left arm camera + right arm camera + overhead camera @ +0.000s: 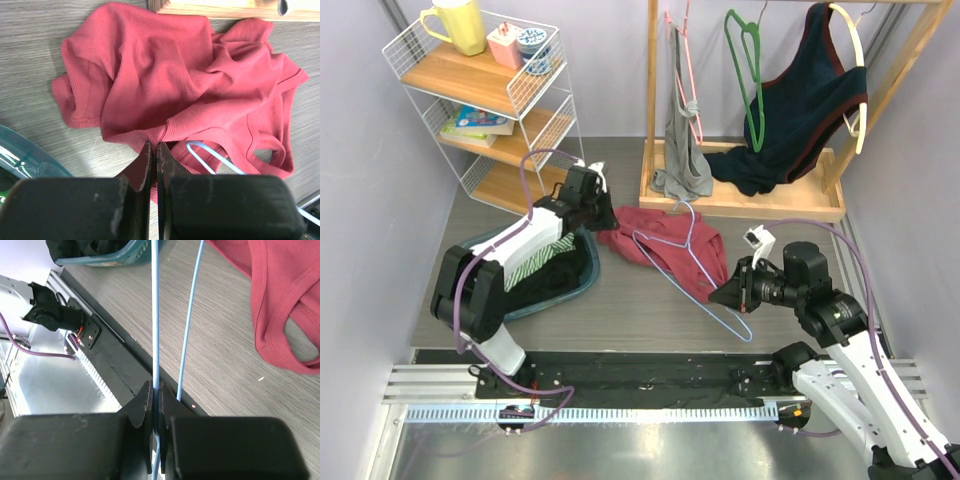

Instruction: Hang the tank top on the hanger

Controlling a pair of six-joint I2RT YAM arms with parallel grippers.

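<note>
Left wrist view: left gripper point(152, 149) pinches the limp, light tank top point(170, 85) at its edge (it lies crumpled on the table point(30, 40), touching the hanger point(212, 156)); right gripper point(155, 390) clamps the thin, springy wire. Strap openings look the best hold.

Lilac walls point(370, 200), grey woodgrain table point(620, 300), wire shelf point(450, 72).

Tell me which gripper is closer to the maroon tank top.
Left. The left gripper pinches the tank top at its edge; the right gripper sits beside it, clamped on the hanger, clear of the fabric.
</note>
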